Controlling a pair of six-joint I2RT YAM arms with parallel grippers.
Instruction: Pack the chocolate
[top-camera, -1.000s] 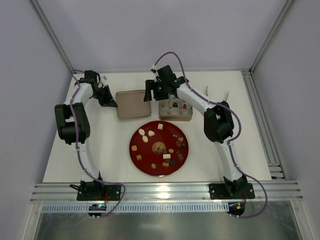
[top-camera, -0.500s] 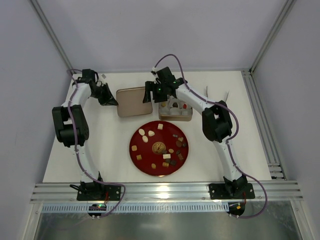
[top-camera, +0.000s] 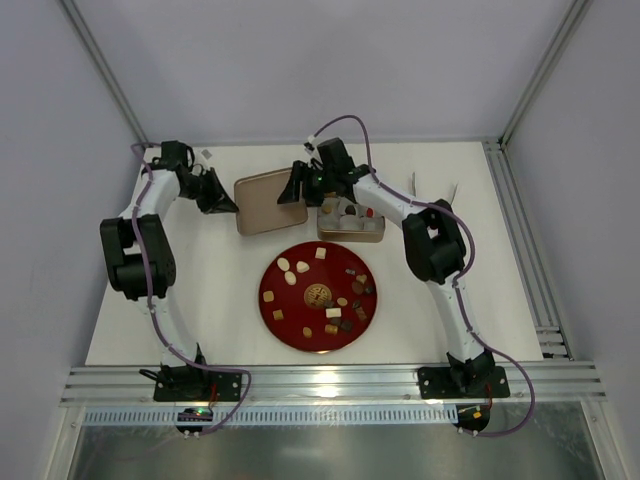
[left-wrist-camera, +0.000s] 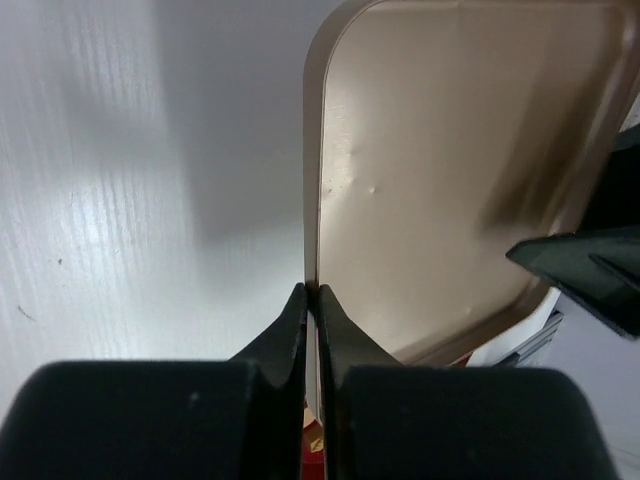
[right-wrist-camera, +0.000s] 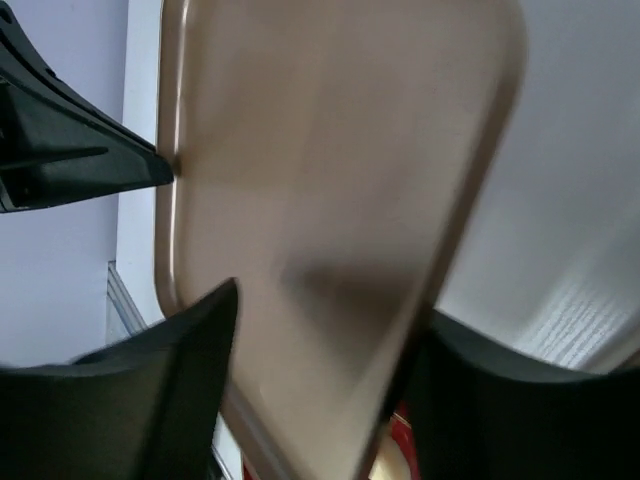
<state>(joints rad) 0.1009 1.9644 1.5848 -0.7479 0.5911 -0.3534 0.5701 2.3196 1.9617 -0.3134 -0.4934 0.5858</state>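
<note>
The left gripper (left-wrist-camera: 312, 292) is pinched tight on the tin lid's (left-wrist-camera: 440, 180) rim, while the right gripper (right-wrist-camera: 328, 305) stands spread around its opposite edge, contact unclear.

The chocolate (top-camera: 333, 313) lies on the plate (top-camera: 300, 335), the tin (top-camera: 350, 236) just behind it, the lid (top-camera: 265, 205) left of the tin.

Small chocolates (top-camera: 300, 268), cream, tan and dark brown, round, oval or square, lie scattered flat and mostly apart across a round red plate (top-camera: 295, 335).
</note>
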